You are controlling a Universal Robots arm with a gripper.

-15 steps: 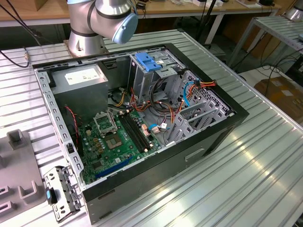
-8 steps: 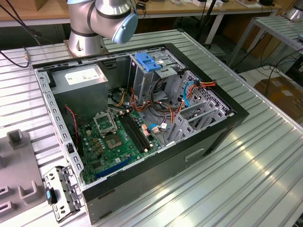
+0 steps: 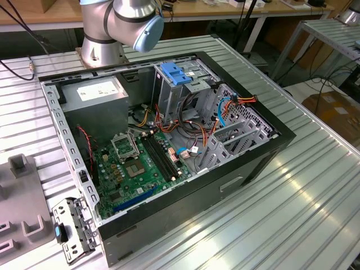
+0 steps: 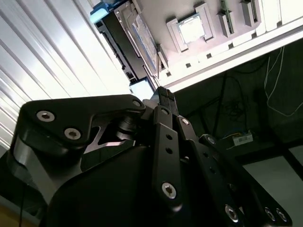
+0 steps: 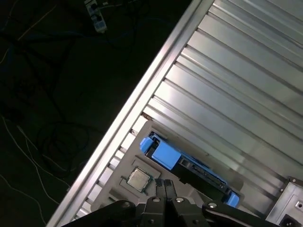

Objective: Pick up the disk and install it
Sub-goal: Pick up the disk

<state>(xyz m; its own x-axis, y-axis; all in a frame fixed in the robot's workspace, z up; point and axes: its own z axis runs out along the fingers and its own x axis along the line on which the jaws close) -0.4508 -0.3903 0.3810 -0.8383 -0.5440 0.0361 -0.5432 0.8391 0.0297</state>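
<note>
- One black gripper (image 5: 164,188), made of flat metal links joined by round bolts, hangs above the disk (image 5: 166,153). Its slim fingers are pressed together with nothing between them.
- The disk is a flat rectangular block with a dark side wall and glossy blue plastic rails. It sits on a pale grey moulded plate (image 4: 161,12) with raised ribs, close to the edge of the bench (image 5: 236,85).
- In the second wrist view the disk's silver face carries a white label.
- Just beside the disk on the same plate lies a small square chip (image 5: 138,178) with a dull metal lid.
- The bench is ribbed aluminium, its long parallel grooves catching the light; past its edge the floor is dark, with loose cables.
- In the exterior view a black computer case (image 3: 225,185) lies open on the bench. Inside it are a green motherboard (image 3: 140,163), a grey box with a white sticker (image 3: 95,93) and a blue bracket (image 3: 174,73) on a perforated metal cage.
- The arm (image 3: 121,22), silver with a pale blue cap, stands at the bench's far edge.
</note>
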